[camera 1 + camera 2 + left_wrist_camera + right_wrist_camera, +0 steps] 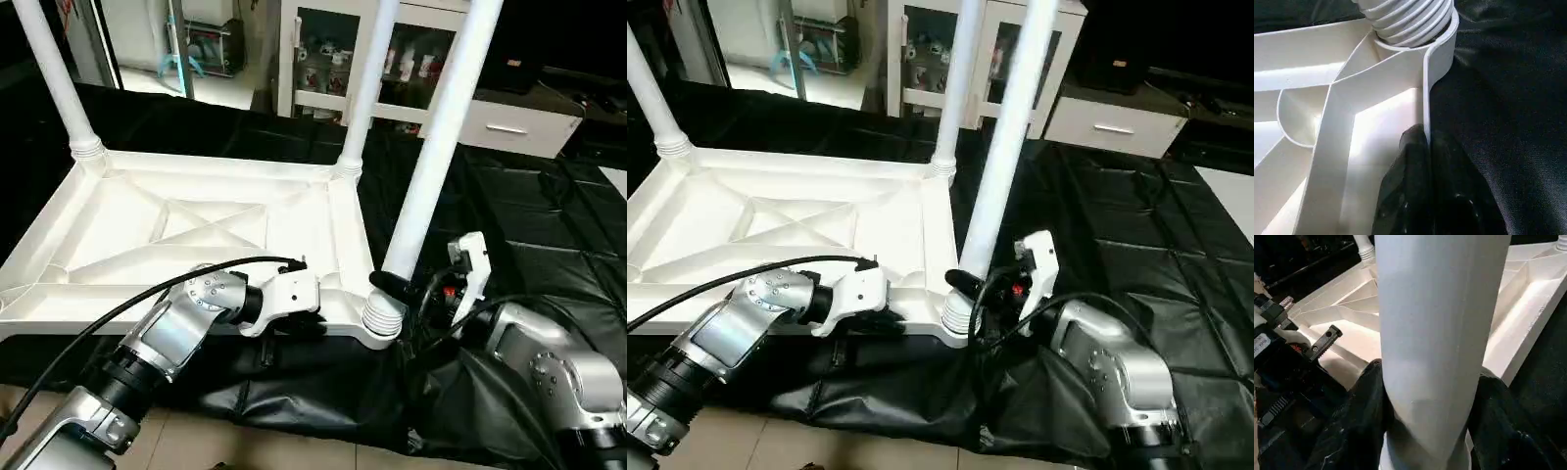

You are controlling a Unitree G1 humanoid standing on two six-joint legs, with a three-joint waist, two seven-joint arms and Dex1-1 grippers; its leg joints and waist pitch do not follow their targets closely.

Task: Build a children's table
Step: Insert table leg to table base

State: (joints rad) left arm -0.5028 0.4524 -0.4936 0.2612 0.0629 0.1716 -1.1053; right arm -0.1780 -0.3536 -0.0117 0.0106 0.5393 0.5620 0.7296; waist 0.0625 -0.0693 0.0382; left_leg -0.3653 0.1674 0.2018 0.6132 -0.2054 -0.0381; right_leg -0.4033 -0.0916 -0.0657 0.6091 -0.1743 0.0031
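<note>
Children's table point(196, 230) is lying upside down on black sheet point(549, 235) on the floor, ribbed X-braced underside facing up. 3 legs are standing in corner sockets: far-left leg point(49, 73), far-right leg point(367, 83), near-right leg point(441, 137) w/ threaded end sitting in its socket point(384, 321).

Left hand point(1425, 147) is pinching the near rim of the table, just left of the near-right socket, fingers point(1400, 196) together w/ the thin wall btwn them.

Right hand point(392, 286) is gripping the near-right leg low down, just above the threads, one finger each side, clamped on the tube.

White cabinet point(392, 59) w/ glass doors is standing far behind.
</note>
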